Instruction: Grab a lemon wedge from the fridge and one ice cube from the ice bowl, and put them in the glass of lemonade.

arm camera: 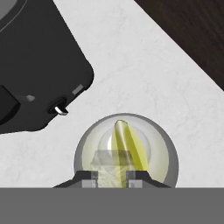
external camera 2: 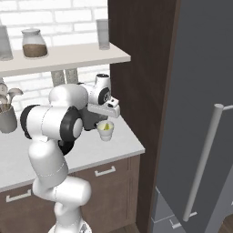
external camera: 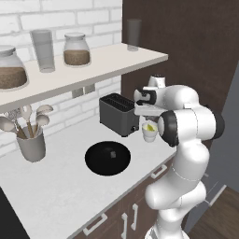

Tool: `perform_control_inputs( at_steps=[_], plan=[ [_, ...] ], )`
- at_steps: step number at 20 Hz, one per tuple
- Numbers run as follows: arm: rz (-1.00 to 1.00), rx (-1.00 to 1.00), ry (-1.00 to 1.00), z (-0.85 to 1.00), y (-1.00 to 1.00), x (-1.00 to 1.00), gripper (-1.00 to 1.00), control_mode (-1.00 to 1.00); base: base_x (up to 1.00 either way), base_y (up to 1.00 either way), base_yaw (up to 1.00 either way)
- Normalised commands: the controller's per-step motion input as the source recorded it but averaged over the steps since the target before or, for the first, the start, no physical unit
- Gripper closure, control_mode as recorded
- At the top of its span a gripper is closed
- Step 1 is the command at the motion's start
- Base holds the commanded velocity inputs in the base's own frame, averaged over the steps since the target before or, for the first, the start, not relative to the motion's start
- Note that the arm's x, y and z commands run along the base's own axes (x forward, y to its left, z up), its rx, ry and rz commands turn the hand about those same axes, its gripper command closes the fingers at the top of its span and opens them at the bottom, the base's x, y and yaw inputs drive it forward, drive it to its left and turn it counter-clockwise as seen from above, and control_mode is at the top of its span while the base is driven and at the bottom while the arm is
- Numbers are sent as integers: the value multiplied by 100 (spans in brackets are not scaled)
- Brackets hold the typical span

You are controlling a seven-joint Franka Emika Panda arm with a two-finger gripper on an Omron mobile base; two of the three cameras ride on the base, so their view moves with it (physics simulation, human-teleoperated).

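Lemon wedge (arm camera: 127, 146) in glass of lemonade (arm camera: 126, 151), beside toaster (arm camera: 35, 74)

- Wall (external camera: 70, 14): white brick, at 11 o'clock in the left base view.
- Shelf (external camera: 107, 63): pale board fixed to the brick wall, above the bench.
- Bench (external camera: 60, 186): white marbled top at 7 o'clock.
- Cabinets (external camera 2: 109, 182): brown wood fronts with light bar handles, below the bench.
- Side panel (external camera: 186, 42): dark wood, full height, at 1 o'clock.
- Floor (external camera: 224, 219): brown wood planks at 5 o'clock.
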Motion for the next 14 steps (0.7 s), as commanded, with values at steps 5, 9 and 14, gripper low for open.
perform_control_inputs(
  at_steps=[5, 9, 14],
  plan=[
    [0, 0, 0, 0, 0, 0, -100, -100, 0, 0, 0],
    [0, 0, 0, 0, 0, 0, -100, -100, 0, 0, 0],
    [0, 0, 0, 0, 0, 0, -100, -100, 0, 0, 0]
  ],
)
